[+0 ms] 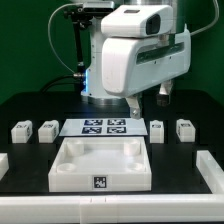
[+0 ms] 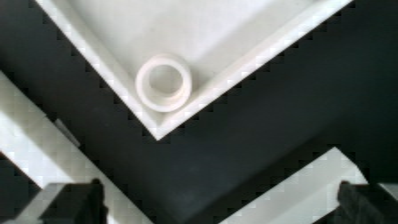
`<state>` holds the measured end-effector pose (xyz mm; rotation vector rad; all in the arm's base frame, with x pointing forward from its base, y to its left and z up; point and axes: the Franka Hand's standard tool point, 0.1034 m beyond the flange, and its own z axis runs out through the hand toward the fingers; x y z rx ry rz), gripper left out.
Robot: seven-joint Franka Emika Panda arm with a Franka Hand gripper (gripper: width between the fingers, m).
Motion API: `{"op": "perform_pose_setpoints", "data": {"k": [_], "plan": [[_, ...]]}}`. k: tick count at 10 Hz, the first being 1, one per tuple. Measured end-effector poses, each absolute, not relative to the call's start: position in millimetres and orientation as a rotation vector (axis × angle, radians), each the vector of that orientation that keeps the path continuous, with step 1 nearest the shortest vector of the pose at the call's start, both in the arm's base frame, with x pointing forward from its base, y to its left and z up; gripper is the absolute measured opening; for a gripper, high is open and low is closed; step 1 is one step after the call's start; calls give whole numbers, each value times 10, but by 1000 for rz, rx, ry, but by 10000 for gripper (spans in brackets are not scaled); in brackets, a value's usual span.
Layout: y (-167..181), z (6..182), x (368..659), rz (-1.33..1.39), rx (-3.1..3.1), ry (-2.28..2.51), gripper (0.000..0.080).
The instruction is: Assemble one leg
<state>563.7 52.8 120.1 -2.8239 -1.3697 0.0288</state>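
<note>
Hanging gripper (image 1: 133, 106) (image 2: 217, 205): up off the black table (image 1: 30, 105), over the near right corner of the white frame, beside the tray, touching nothing.
Fingers (image 2: 71, 203): dark, spread wide apart, nothing between them; only black table surface and white tray edges in the gap.
Legs: four small white blocks in a row across the table, counted from the exterior view's left as first leg (image 1: 20, 130), second leg (image 1: 47, 129), third leg (image 1: 157, 128) and fourth leg (image 1: 184, 128); each apart from its neighbour, none held.
Leg markings: dark patches on the top and side faces, too small to read.
Third leg: just beside the marker board's end on the exterior view's right.
Marker board (image 1: 105, 127): flat and white with several tags, between the second and third legs.
Tray (image 1: 70, 180) (image 2: 249, 40): large, white, square with a raised rim, in front of the marker board; one tag (image 1: 101, 182) on its front wall.
Socket (image 2: 144, 85): round white ring set in a tray corner, under the wrist camera.
</note>
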Motion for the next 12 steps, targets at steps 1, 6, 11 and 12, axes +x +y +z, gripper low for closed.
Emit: {"op": "perform_pose_setpoints", "data": {"k": [1,6,11,12], "plan": [[528,1200,5636,29,-2824,-1369,650],[528,1199,5635,29,-2824,-1369,650],[234,898,4867,2,-2538,-1851,650],[39,716,4586,2,-2394,-2023,650]]}}
